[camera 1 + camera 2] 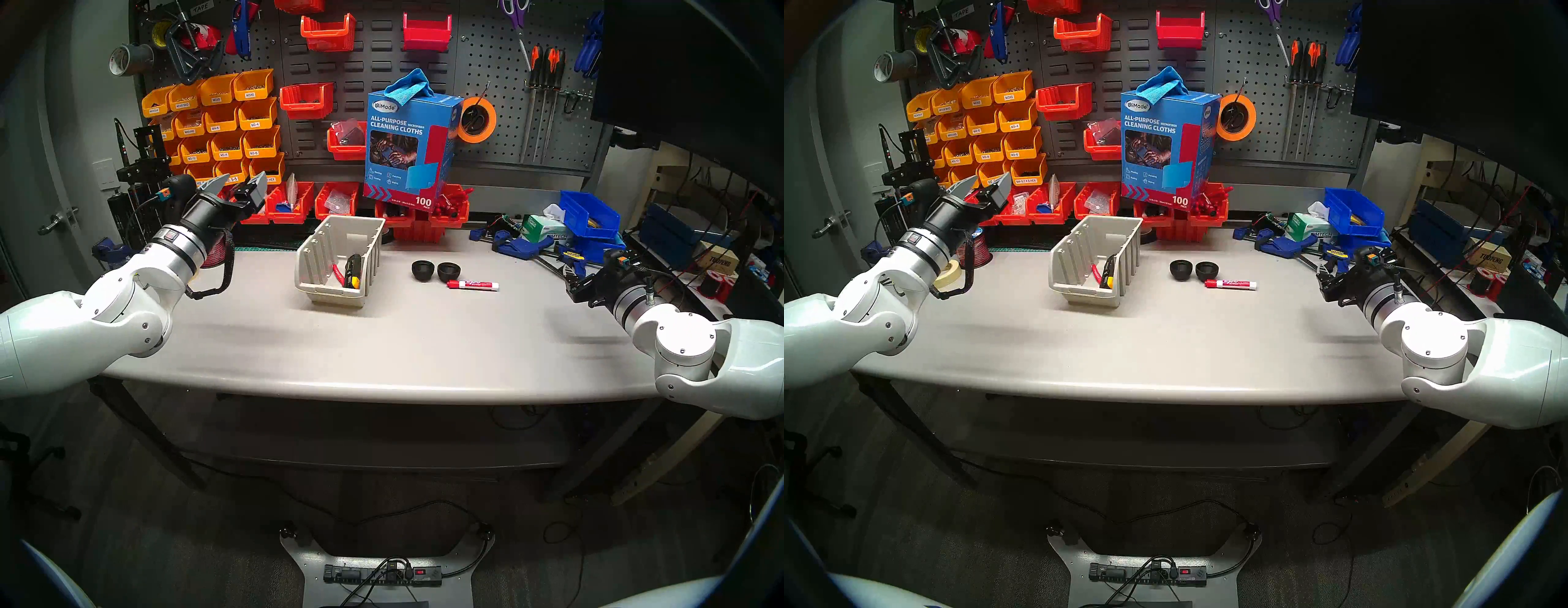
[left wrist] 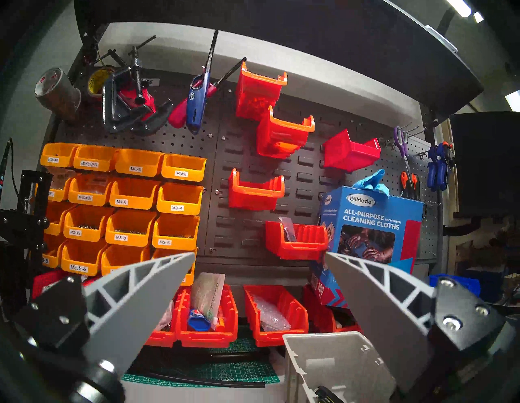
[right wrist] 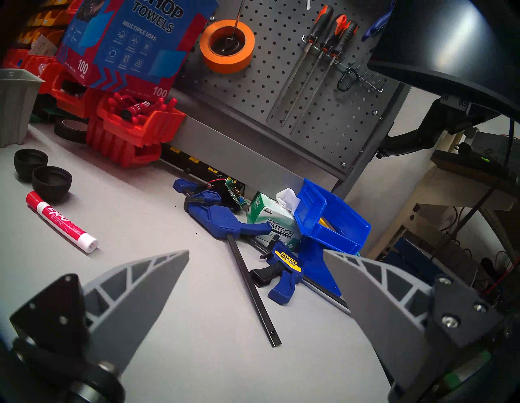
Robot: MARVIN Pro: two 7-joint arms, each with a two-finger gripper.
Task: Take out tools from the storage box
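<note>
Right now both sets of jaws stand wide apart and hold nothing: the left gripper hangs in the air to the left of the beige bin and above its rim, pointing toward the pegboard wall with its fingers framing the red trays behind, while the right gripper sits low, well to the right of the bin, out near the surface's right end beside the blue clamps. Two black cups rest side by side on the surface to the right of the bin, and the red-capped marker lies just in front of them, so those three appear already unloaded. Inside the bin, against its right wall, a black tool with yellow marks lies beside a slim red-handled tool. The step in hand looks like the approach for the next pick, probably by the left arm, being nearer. That move calls for tipping the jaws down over the open top, clearing the tall ribbed walls, and closing on one tool alone, since the two lie almost touching.
</note>
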